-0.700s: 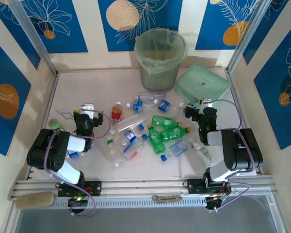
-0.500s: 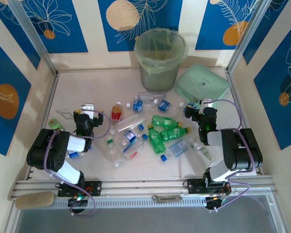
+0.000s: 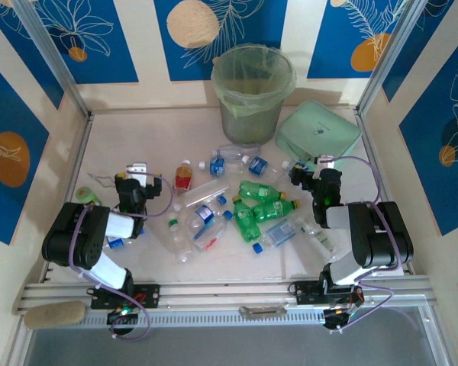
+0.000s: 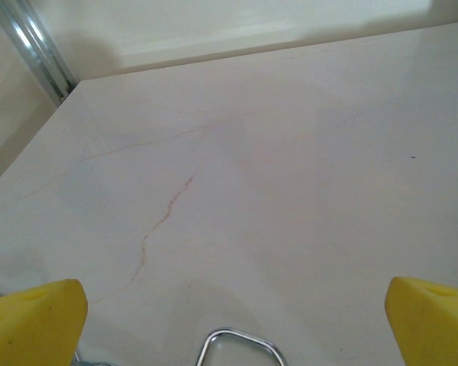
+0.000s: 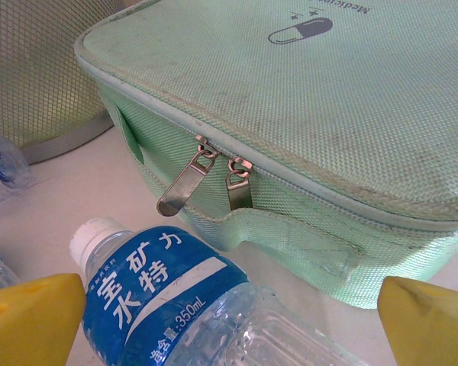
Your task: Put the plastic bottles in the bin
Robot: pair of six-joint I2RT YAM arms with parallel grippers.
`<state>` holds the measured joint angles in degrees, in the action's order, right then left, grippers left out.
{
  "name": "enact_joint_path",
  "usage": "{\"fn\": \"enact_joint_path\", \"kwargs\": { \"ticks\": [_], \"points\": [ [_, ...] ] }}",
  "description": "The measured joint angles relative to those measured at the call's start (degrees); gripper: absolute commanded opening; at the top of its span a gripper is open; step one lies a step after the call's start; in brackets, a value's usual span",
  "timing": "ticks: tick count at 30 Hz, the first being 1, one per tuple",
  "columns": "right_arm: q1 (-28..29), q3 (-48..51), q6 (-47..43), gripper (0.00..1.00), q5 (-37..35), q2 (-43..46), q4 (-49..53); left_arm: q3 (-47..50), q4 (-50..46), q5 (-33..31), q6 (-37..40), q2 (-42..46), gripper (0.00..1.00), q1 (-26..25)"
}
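Bottles (image 3: 248,217) of clear and green plastic lie strewn flat over the middle of the pale counter (image 3: 137,137), none of them in the bin (image 3: 248,118), which stands upright at twelve o'clock from the pile, against the back wall, lined with a translucent green bag. A red-labelled bottle (image 3: 183,177) lies at the pile's ten o'clock edge and a cluster of green bottles (image 3: 259,191) toward three o'clock. A mint-green zip case (image 3: 318,131) rests at one o'clock from the pile, just beside the bin. The left tool (image 3: 137,172) hangs at nine o'clock of the pile with its yellow fingers (image 4: 30,320) spread wide and nothing between them; its wrist camera looks over bare counter, with a bent metal loop (image 4: 237,343) at six o'clock of that view. A small green can sits on the counter at nine o'clock from that arm. The right tool (image 3: 299,172) hangs at three o'clock of the pile, released as well, its fingers standing far apart. Between them in the wrist view lies a blue-labelled bottle (image 5: 160,297), white cap pointing to eleven o'clock and touching neither finger, with the zip case's two metal pulls just beyond it at twelve o'clock.
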<state>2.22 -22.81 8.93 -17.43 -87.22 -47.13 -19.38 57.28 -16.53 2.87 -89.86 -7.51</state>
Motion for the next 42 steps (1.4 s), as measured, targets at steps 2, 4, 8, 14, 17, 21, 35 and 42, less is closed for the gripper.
{"fn": "enact_joint_path", "kwargs": {
  "ticks": [2,4,8,14,17,21,35,42],
  "points": [
    [0.0,0.0,0.0,0.99,0.0,0.0,0.0,-0.1,-0.3,0.0,-0.3,0.0,1.0,0.5],
    [0.0,0.0,0.0,0.99,0.0,0.0,0.0,-0.2,-0.6,0.1,-0.5,0.0,1.0,0.6],
    [0.0,0.0,0.0,0.99,0.0,0.0,0.0,-0.2,-1.0,0.1,-0.9,0.0,1.0,0.6],
    [1.5,-0.2,-1.3,0.99,-0.9,1.6,2.4,-0.9,-4.1,0.0,-1.0,1.0,1.0,0.6],
    [3.5,-2.5,-2.1,0.98,-2.7,6.7,10.4,-3.8,-11.8,-0.2,-0.9,4.8,1.0,0.4],
    [4.7,-10.2,-1.4,0.98,-3.9,13.1,21.4,-10.4,-20.5,-0.6,-2.0,10.6,1.0,0.2],
    [10.5,-39.4,12.9,0.86,-1.8,15.0,86.5,-21.0,-40.0,18.9,-20.9,16.2,1.0,-6.4],
    [9.6,-38.4,22.6,0.88,-0.1,15.5,105.8,-21.9,-43.6,22.6,-22.6,14.7,1.0,-15.2]
  ]
}}
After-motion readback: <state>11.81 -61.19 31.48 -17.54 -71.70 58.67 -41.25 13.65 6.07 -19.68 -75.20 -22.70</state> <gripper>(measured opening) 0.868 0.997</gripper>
